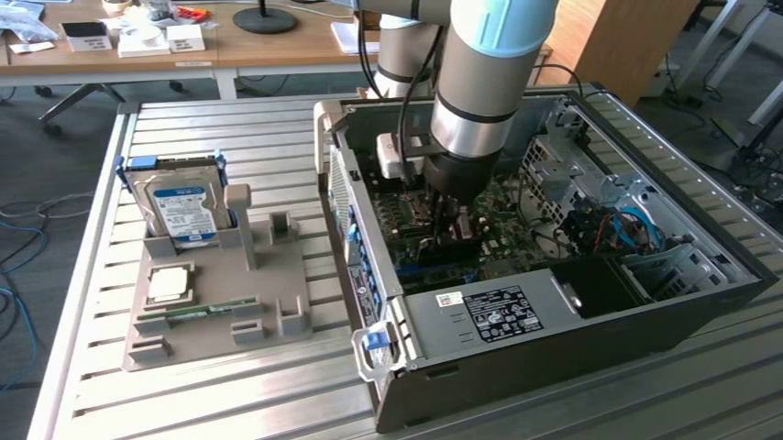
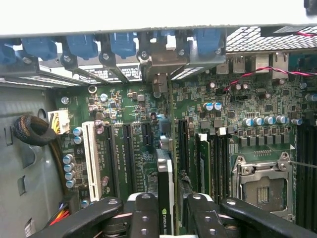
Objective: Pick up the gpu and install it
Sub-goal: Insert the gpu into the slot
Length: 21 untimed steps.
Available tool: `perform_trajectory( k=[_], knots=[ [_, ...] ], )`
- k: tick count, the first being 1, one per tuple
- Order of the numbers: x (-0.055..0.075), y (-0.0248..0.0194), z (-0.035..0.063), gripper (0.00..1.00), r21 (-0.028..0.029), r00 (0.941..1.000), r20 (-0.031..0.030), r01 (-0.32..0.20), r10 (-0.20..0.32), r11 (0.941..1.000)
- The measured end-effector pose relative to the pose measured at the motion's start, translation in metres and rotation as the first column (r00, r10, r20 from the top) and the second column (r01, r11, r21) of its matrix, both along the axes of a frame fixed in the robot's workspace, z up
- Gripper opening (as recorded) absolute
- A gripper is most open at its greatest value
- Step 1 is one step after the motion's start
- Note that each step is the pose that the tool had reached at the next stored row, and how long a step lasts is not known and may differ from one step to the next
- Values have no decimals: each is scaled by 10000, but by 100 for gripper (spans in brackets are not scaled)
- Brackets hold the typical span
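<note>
Black-faced gpu, one card, thin and flat, stands on edge between the gripper's two black fingers, which we see clamped on its upper edge. It sits down over the green motherboard inside the open computer case, in line with one of the long expansion slots; whether it is fully seated we cannot tell. Its silvery end bracket reaches the rear wall of the case, among a row of blue slot clips. We count one white slot and several dark ones beside the card, one metal CPU socket, clusters of round silver capacitors, red and black wires, and a black sleeved cable bundle.

From the exterior view the grey arm drops straight into the case, hiding the card. On the exterior view's left, on the slatted metal table, one grey plastic fixture holds one silver blue-labelled hard drive, one processor chip and one green memory stick.
</note>
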<state>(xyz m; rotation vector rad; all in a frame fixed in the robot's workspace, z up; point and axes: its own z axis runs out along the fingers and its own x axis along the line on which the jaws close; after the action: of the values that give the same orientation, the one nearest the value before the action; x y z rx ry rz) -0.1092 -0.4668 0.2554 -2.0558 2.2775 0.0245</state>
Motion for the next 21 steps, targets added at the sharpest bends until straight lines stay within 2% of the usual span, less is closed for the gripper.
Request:
perform_trajectory(
  k=[1, 4, 5, 8, 10, 11, 12, 13, 17, 21],
  knots=[
    [1, 0, 0, 28, -2, 10000, 4, -1, 1, 10000],
    [2, 0, 2, 45, -6, 10000, 2, -4, 4, 10000],
    [2, -1, 3, 45, -7, 10000, 1, -4, 4, 10000],
    [2, 0, 2, 63, -7, 10000, 1, -4, 4, 10000],
    [2, 0, 2, 63, -6, 10000, 2, -3, 3, 10000],
    [2, -1, 2, 69, -7, 10000, 1, -4, 4, 10000],
    [2, 0, 2, 69, -7, 10000, 1, -4, 4, 10000],
    [2, -1, 2, 75, -7, 10000, 2, -4, 4, 10000],
    [2, -1, 32, 75, -7, 10000, 1, -4, 4, 10000],
    [2, -1, 125, 75, -7, 10000, 1, -4, 4, 10000]
  ],
)
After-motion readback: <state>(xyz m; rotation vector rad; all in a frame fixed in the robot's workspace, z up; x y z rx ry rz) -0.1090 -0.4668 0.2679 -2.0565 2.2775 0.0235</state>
